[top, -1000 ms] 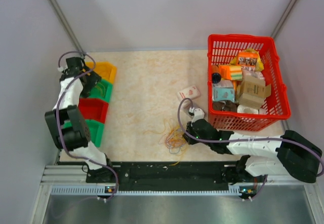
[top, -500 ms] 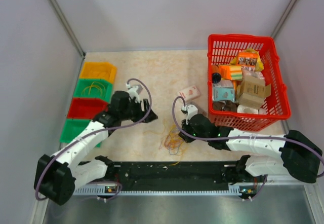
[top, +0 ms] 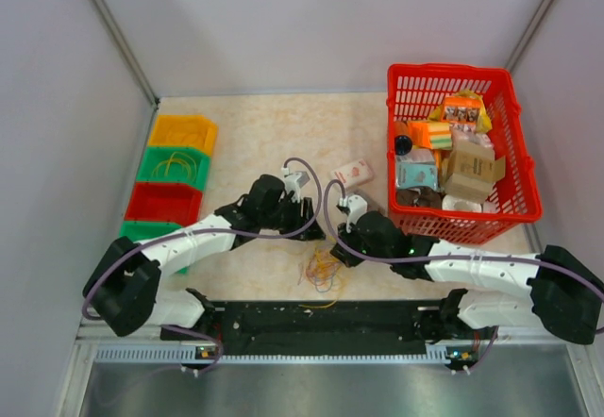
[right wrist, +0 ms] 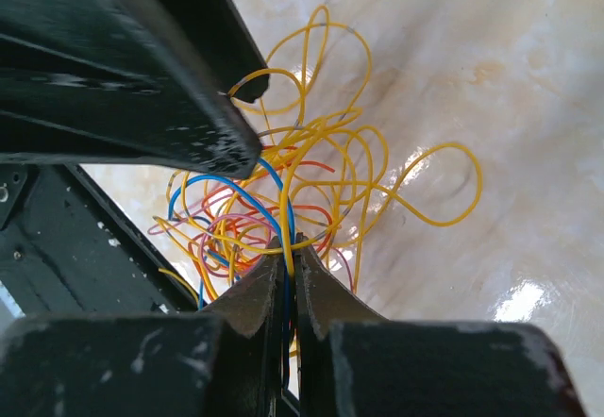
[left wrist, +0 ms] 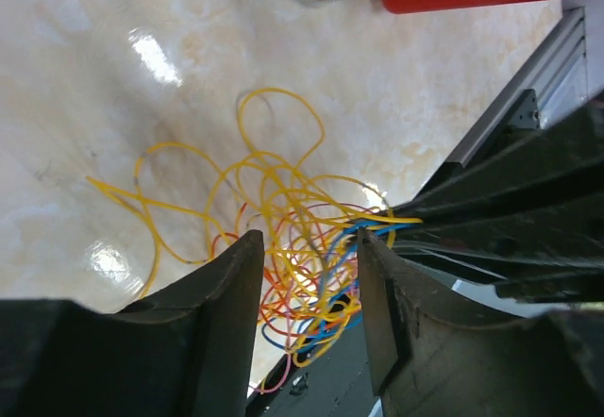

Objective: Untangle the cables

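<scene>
right gripper (right wrist: 291, 247) is pinching shut on a couple of thin strands at the far right side of the tangle of cables (right wrist: 316, 176), one blue and one yellow as far as i am reading it. left gripper (left wrist: 309, 242) is hanging open low over the same heap, its jaws straddling a few yellow loops without closing on anything.

the tangle is lying loose on the table (top: 255, 134), off the near left corner of the red basket (top: 444, 224), between that corner and the black rail (top: 321, 318).

i am judging these wires as very light, springy and slick on the glossy top. if i am pulling one strand, the whole heap is likely dragging along rather than opening. so i am wanting one side anchoring the knot while the other takes a single outer yellow loop on the side away from the basket, close to where it leaves the bundle.

what is getting in my way is mostly my own arms: both wrists are crowding the heap, nearly touching. a small carton (top: 353, 172) is sitting just beside the basket's left wall, near the right wrist. the coloured bins (top: 179, 134) are well to the left of the basket, the upper green one holding yellow wire.
</scene>
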Available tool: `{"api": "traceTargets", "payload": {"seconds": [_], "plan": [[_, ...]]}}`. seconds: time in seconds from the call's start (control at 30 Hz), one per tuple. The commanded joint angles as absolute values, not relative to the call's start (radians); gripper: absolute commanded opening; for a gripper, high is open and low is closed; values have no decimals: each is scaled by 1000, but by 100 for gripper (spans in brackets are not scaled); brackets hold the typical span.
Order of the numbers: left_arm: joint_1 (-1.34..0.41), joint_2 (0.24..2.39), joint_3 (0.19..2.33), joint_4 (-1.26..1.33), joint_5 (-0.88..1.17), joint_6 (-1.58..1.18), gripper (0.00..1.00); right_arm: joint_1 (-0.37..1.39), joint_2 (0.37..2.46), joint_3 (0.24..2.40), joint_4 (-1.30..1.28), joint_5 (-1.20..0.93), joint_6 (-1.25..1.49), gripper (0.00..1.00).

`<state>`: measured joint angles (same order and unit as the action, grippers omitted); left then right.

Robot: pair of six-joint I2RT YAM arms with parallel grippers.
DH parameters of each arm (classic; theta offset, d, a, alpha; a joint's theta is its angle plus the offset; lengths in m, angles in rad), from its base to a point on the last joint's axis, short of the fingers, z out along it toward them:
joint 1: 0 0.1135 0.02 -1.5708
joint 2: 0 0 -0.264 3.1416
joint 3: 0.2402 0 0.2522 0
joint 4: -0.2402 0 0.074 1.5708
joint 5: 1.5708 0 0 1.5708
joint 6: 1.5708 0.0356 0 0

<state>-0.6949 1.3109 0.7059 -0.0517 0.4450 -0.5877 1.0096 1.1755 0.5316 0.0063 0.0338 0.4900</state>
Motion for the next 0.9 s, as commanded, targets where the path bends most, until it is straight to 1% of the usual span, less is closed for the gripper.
{"api": "traceTargets", "payload": {"seconds": [0.0,0.1,0.13,0.2,0.23,0.27,0.37,0.47,0.53,0.6,0.67,0.77,0.87], "plan": [[-698,1341,732,-25,413,-615,47,1000,1124,555,34,31,488,0],[-698,1353,729,-8,414,-623,42,1002,1132,555,35,29,488,0],[-699,1364,739,23,422,-621,37,1000,1138,555,37,25,488,0],[-699,1365,778,-41,388,-603,13,1000,1149,558,38,21,488,0],[-698,1353,799,-88,330,-588,2,1002,1155,558,37,23,488,0],[-698,1335,822,-133,278,-566,0,1000,1158,560,32,28,491,0],[-698,1241,865,-253,155,-508,0,1002,1172,561,8,81,515,0],[-698,1088,903,-360,13,-456,0,1002,1216,580,-43,167,567,0],[-698,975,958,-426,-162,-425,0,1000,1258,607,-89,233,615,0],[-698,855,1015,-471,-341,-382,0,999,1295,623,-113,265,656,4],[-699,734,1058,-439,-495,-301,0,999,1319,621,-113,297,699,4],[-696,641,1178,-402,-574,-181,0,999,1351,620,-118,339,744,5],[-696,681,1394,-451,-575,-100,0,999,1384,635,-138,370,762,2]]}}
